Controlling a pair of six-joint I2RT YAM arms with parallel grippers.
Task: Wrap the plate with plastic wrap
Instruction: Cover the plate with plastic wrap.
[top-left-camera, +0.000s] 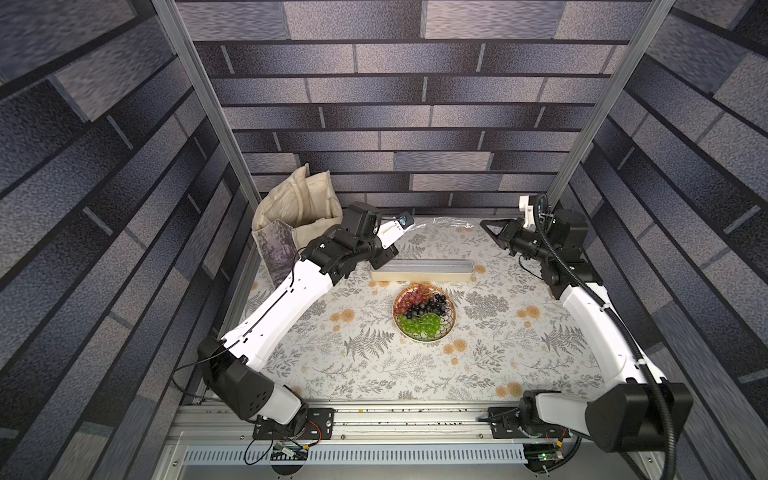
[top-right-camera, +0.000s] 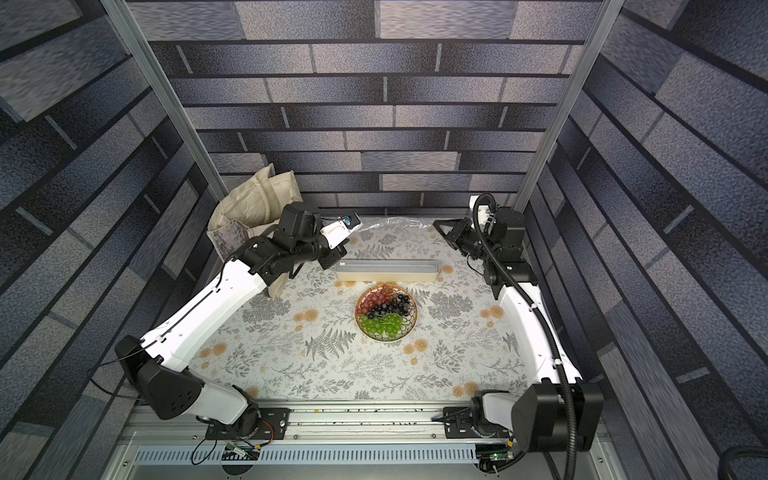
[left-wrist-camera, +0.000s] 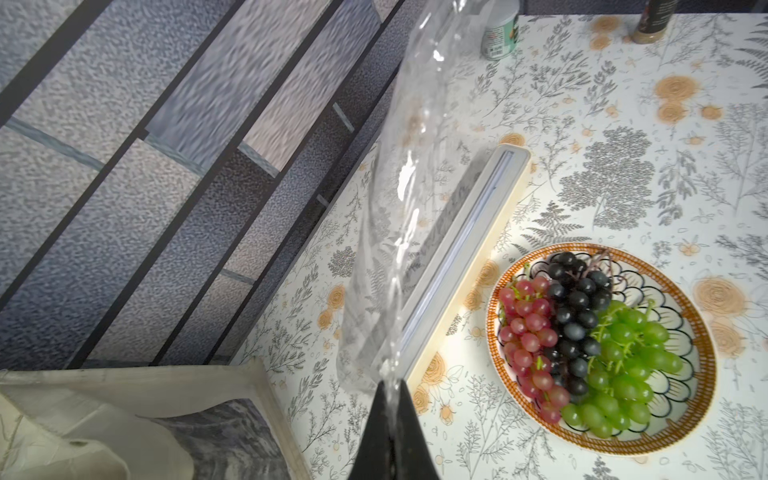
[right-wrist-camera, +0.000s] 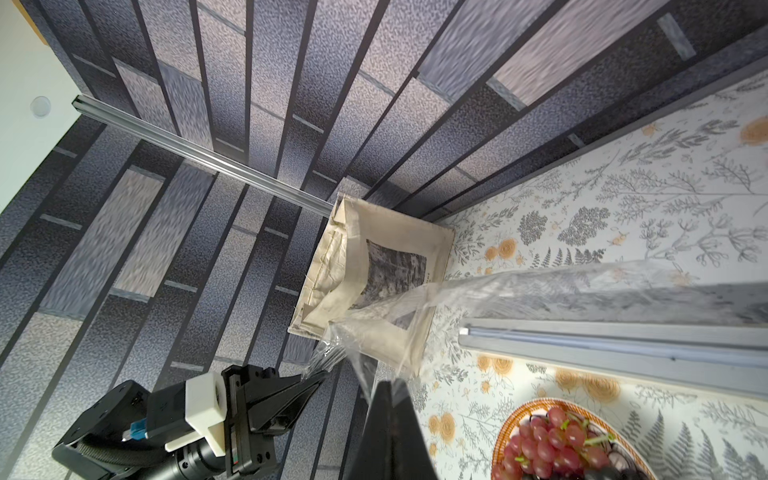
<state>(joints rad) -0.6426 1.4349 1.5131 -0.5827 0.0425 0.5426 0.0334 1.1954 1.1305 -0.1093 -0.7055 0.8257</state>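
Plastic wrap (left-wrist-camera: 399, 199): pinched at opposite ends by left end effector (left-wrist-camera: 388, 388) and right end effector (right-wrist-camera: 388, 390), both clenched on film, held aloft beyond dispenser box (top-left-camera: 422, 270). Unclear whether joined to the box. Plate (left-wrist-camera: 706, 365) on bench (top-left-camera: 374, 365), just beside the box's near side.

Carry both ends level over the box, keep tension, lower past grapes (top-left-camera: 419, 313) onto the rim. Mind tote bag (top-left-camera: 291, 208) beside left arm. Well apart from plate: small jar (left-wrist-camera: 500, 33), dark bottle (left-wrist-camera: 654, 20).

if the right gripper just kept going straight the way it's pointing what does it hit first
Probably the tote bag, straight ahead of the right gripper in its wrist view, past the wrap it pinches. The left gripper sits just off that line; depth is unclear.
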